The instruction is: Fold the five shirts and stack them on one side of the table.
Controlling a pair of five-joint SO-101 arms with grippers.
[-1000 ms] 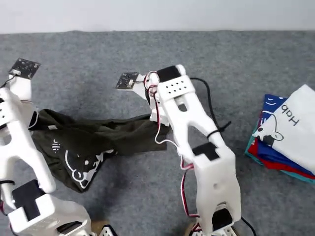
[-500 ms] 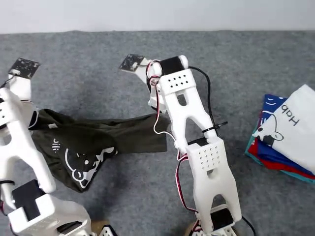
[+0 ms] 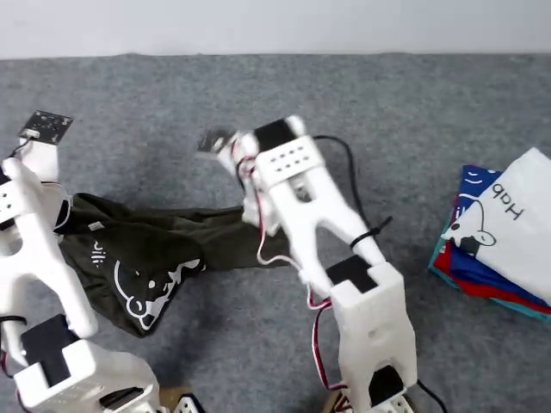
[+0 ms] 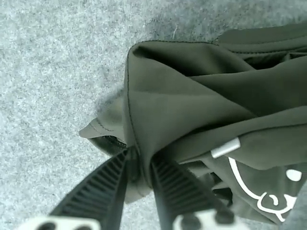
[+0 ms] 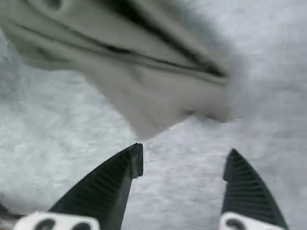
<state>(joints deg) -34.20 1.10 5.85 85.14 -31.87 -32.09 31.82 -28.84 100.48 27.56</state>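
The dark shirt (image 3: 172,249) lies crumpled near the left edge of the tabletop (image 3: 430,120), not yet folded. The left claw (image 4: 139,160) pinches a fold at the shirt's edge, probably to anchor that end so the cloth can be pulled flat. The right claw (image 5: 185,149) is spread wide just beside the shirt's other end and grips nothing. The stack of folded shirts (image 3: 495,237) sits at the right edge, well apart from the work area. In the high view the right arm covers the shirt's right end. The stack is cut off, so its count is uncertain.
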